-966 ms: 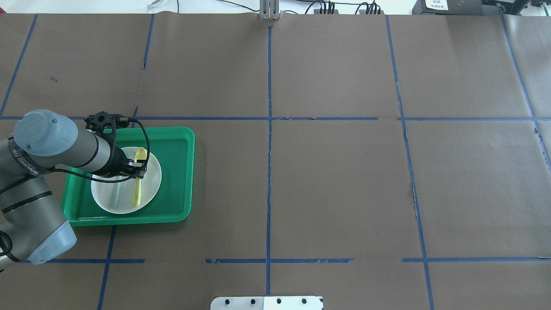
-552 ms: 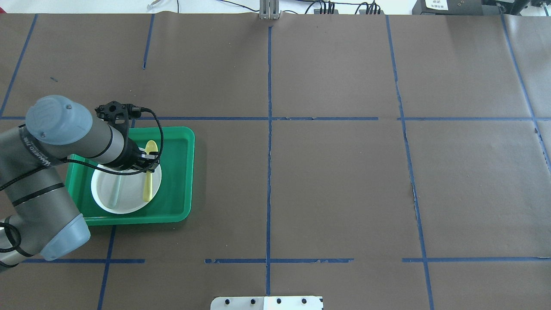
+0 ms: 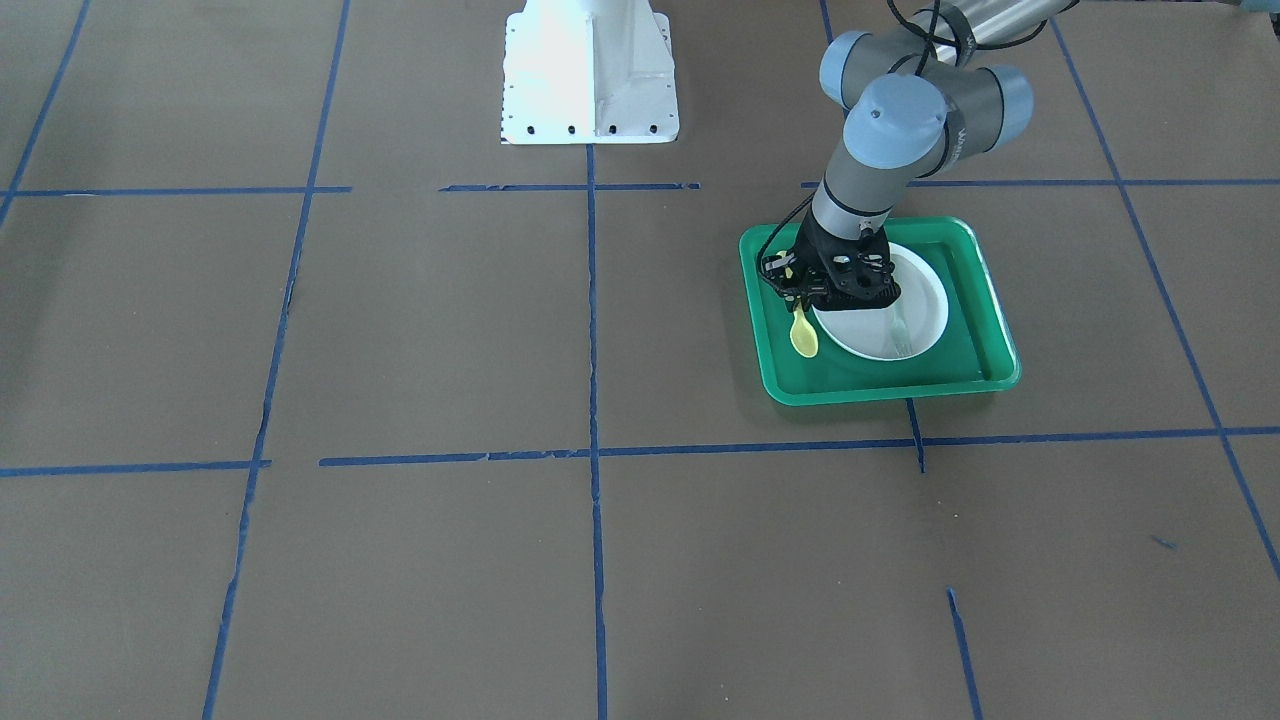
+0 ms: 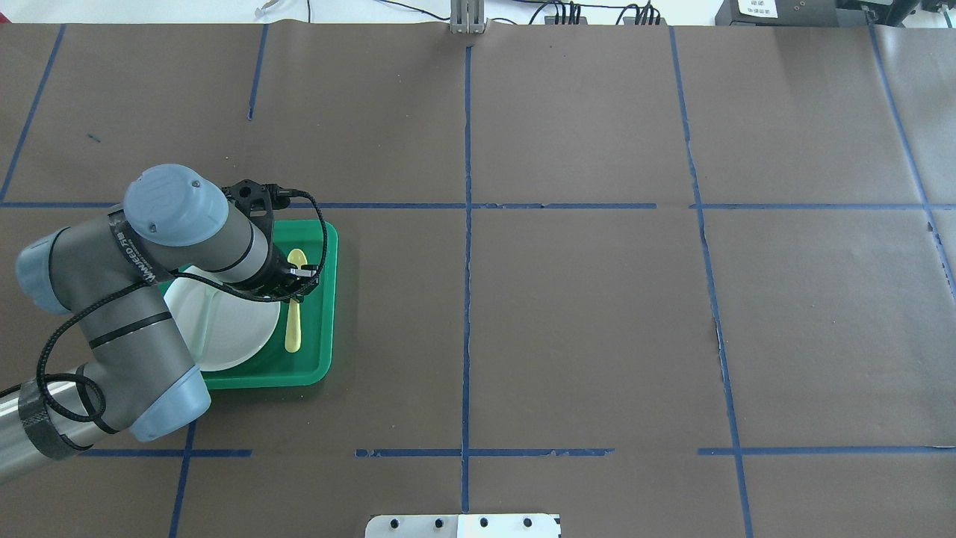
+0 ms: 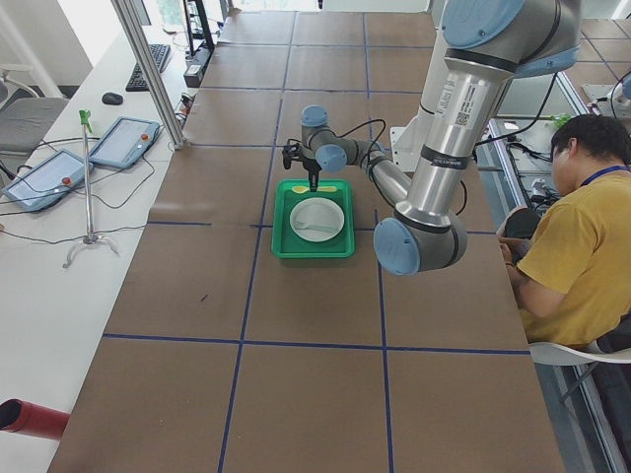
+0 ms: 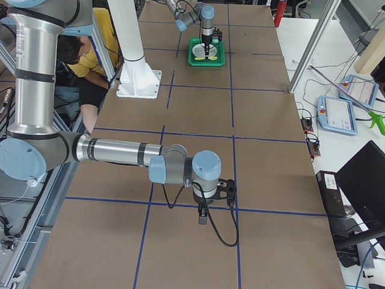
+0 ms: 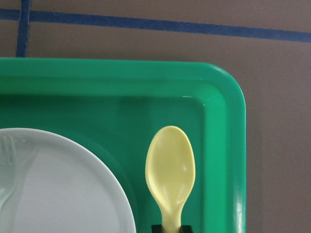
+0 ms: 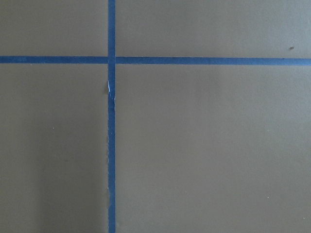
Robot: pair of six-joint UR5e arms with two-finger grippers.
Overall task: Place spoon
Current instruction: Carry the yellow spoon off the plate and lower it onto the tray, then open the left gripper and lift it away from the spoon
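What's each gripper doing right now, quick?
Left gripper: closed, holding the spoon over the green tray.
Right gripper: empty, above the table; cannot tell whether it is open or closed.

My left gripper [image 4: 298,279] pinches the small yellow spoon [image 4: 294,320] by its slim handle. Its oval bowl faces up, over the green tray [image 4: 317,338] beside the plate [image 4: 224,329].

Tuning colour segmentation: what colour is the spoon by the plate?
Pale yellow. The spoon shows best in the left wrist view, against the green tray.
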